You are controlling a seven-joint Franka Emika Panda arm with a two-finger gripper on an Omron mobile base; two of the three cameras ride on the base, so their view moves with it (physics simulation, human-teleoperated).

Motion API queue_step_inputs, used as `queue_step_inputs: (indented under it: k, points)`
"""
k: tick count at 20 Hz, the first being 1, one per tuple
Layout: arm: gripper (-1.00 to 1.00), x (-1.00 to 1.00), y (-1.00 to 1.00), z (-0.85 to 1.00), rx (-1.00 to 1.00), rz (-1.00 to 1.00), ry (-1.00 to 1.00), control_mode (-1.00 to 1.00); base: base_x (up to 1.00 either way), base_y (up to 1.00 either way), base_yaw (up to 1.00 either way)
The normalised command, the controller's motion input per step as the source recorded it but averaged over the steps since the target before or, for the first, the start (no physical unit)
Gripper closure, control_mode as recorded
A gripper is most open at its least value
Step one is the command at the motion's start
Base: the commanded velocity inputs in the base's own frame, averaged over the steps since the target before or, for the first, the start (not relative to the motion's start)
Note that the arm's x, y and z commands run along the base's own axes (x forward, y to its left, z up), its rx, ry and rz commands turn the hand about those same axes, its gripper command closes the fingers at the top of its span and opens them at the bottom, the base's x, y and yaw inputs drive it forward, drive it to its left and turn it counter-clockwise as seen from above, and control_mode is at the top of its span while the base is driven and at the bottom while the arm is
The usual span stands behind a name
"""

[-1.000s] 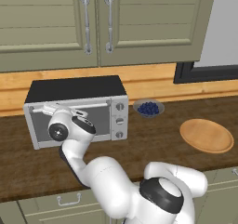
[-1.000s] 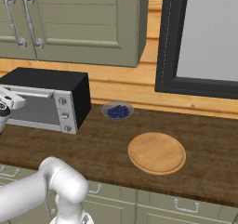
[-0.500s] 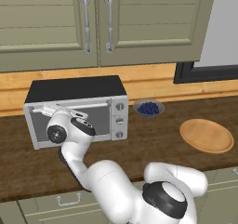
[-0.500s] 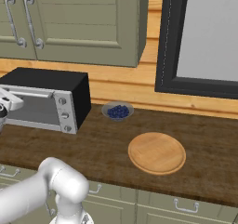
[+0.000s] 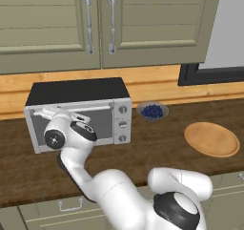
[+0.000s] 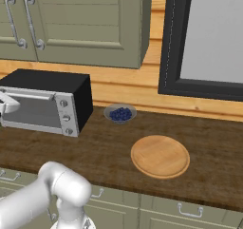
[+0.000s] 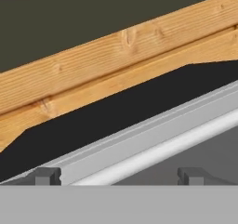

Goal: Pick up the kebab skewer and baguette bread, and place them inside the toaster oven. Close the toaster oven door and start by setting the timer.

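Little has shifted: claw (image 7: 118,175) still hovers at the oven door's (image 5: 97,124) handle (image 7: 162,149), fingers (image 7: 46,175) spread either side, apparently not touching. Oven (image 6: 52,97) sits on the worktop (image 6: 109,147), door shut; beside it, blueberry bowl (image 6: 120,113) and wooden plate (image 6: 160,156).

toaster oven (image 5: 78,112) left | bowl (image 5: 152,111) beside | board (image 5: 211,139) right

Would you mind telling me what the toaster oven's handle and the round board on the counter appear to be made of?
The bar handle looks like brushed metal: pale silver with a soft highlight. The round board looks like light wood, matte tan with a raised rim. Both are rendered, so this rests on looks alone.
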Motion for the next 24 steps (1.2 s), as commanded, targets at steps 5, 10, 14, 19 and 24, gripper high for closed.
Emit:
queue_step_inputs:
  k: [5, 10, 14, 19, 24]
  points:
    - [-1.00, -0.24, -0.20, 0.39, 0.00, 0.00, 0.01, -1.00, 0.00, 0.00, 0.00]
    - [-1.00, -0.34, -0.53, 0.19, 0.00, 0.02, 0.01, -1.00, 0.00, 0.00, 0.00]
    - [-1.00, -0.56, -0.78, 0.00, 0.00, 0.13, 0.00, -1.00, 0.00, 0.00, 0.00]
    - [-1.00, -0.53, -0.90, 0.00, 0.00, 0.22, 0.02, -1.00, 0.00, 0.00, 0.00]
    - [-1.00, -0.40, -0.74, 0.00, 0.00, 0.24, 0.05, -1.00, 0.00, 0.00, 0.00]
